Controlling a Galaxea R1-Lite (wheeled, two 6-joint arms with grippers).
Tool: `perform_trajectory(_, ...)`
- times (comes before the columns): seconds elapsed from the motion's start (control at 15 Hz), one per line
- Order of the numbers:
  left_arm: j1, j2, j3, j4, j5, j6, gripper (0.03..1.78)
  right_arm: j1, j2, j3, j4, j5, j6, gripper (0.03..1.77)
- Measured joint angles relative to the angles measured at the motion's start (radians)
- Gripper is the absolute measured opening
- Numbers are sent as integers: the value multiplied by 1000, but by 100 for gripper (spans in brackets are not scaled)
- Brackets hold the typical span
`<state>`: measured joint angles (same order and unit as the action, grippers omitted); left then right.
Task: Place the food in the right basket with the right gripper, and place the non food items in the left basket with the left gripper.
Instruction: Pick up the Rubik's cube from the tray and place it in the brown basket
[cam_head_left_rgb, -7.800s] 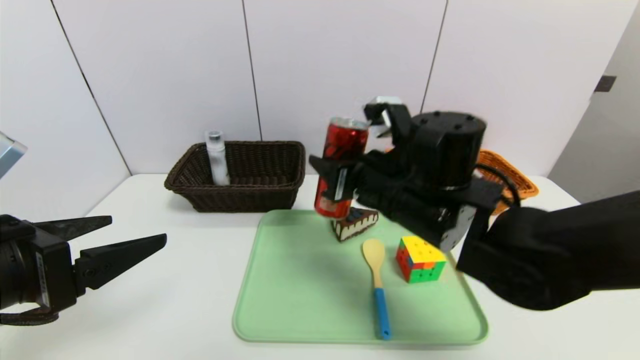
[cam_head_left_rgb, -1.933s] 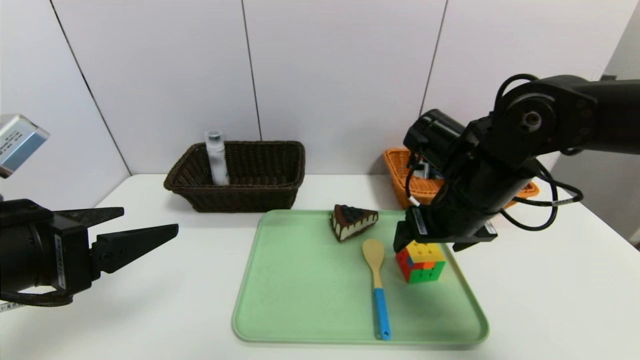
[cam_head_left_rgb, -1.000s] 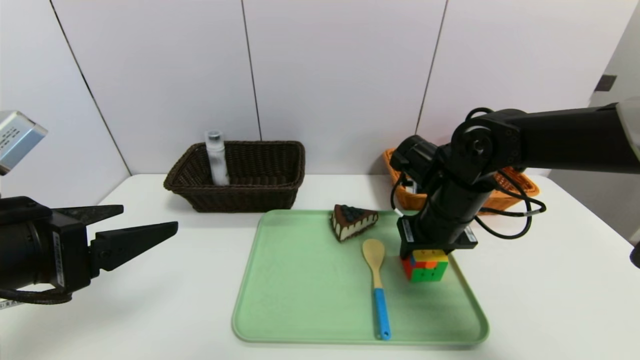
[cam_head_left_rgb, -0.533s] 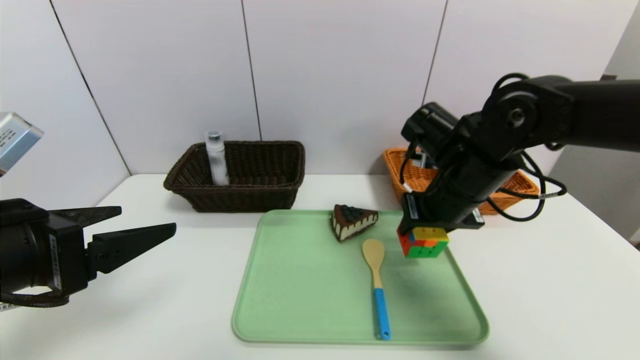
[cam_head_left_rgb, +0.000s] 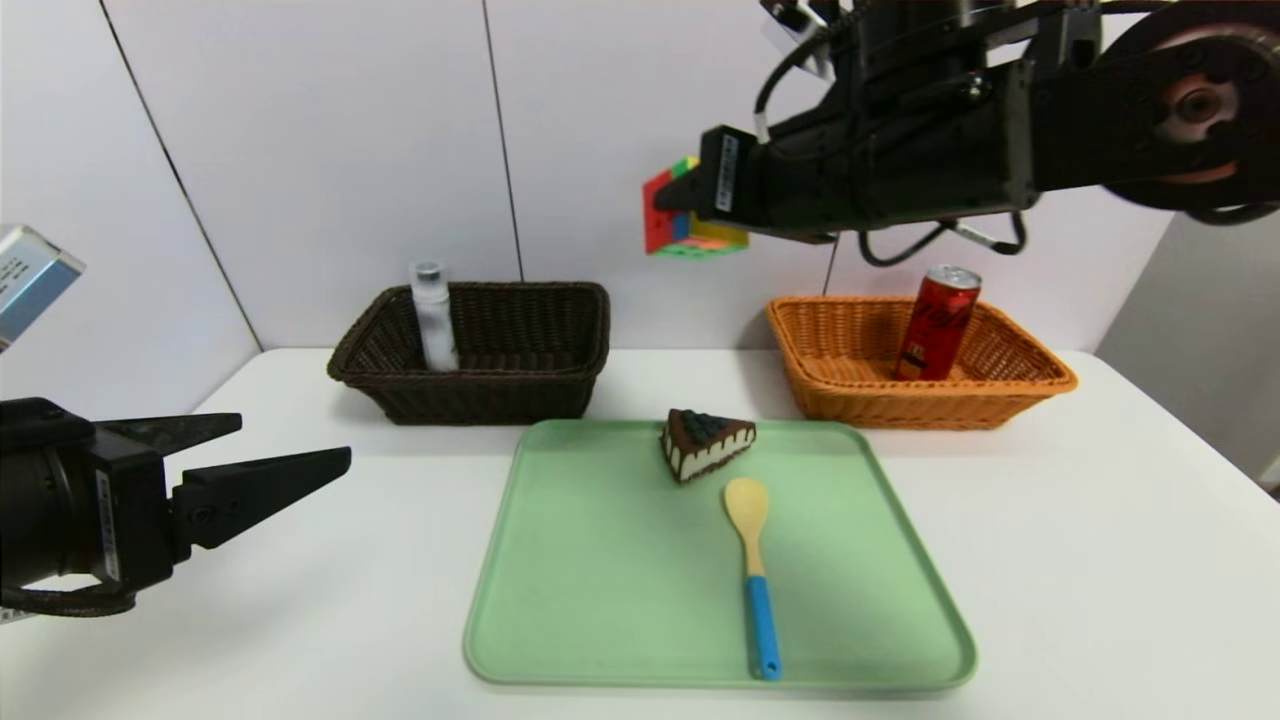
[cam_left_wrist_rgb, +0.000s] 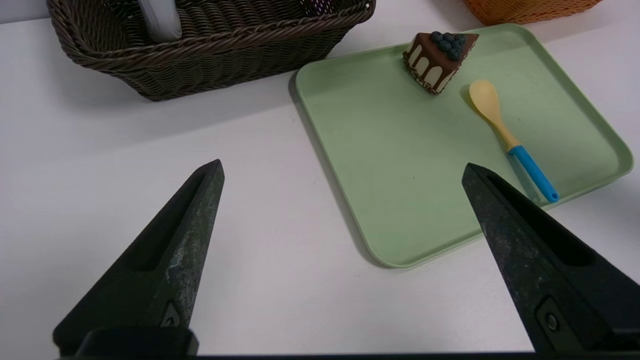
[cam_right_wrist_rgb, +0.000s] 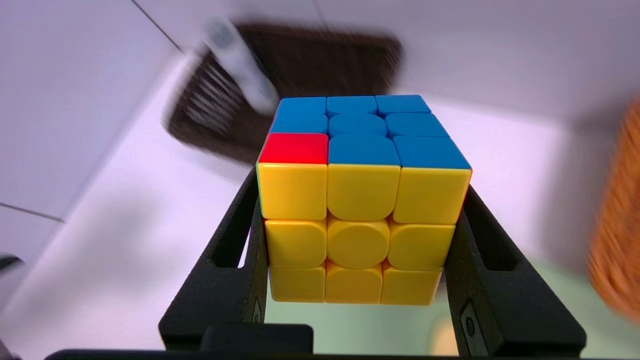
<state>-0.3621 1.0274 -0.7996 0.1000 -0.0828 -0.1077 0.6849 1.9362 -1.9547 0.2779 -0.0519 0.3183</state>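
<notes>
Aloft, right claw (cam_head_left_rgb: 690, 205) clamps puzzle cube (cam_head_left_rgb: 668, 212) between fingers.

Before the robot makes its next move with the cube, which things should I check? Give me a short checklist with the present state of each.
1. Grip on the puzzle cube: ok. The right gripper has a finger on each side of it.
2. Correct arm for a non-food item: ok. The task gives the cube to the right gripper; the left one waits open over the table.
3. Height over the baskets: ok, the cube is well above both.
4. Room in the dark basket: ok, only a white bottle stands in one corner.
5. Orange basket: ok, holds only the red can.
</notes>
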Motion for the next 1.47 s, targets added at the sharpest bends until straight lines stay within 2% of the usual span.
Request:
perform_trajectory(0.13,0,0,-2,-6,1,-1,169,30,75,0,-239,2,-31,95)
perform_trajectory(0.27,0,1,-2,-25,1,-12,169,39,158,0,-422,-2,-52,95)
perform_trajectory(0.73,0,-3,18,-31,-2,-16,169,49,413,-1,-753,-7,-61,95)
perform_trajectory(1.13,-1,-36,74,-27,-6,-9,169,43,523,-1,-835,-1,-63,95)
perform_trajectory(1.47,-6,-46,79,-25,-6,-6,169,33,553,-7,-844,8,-70,95)
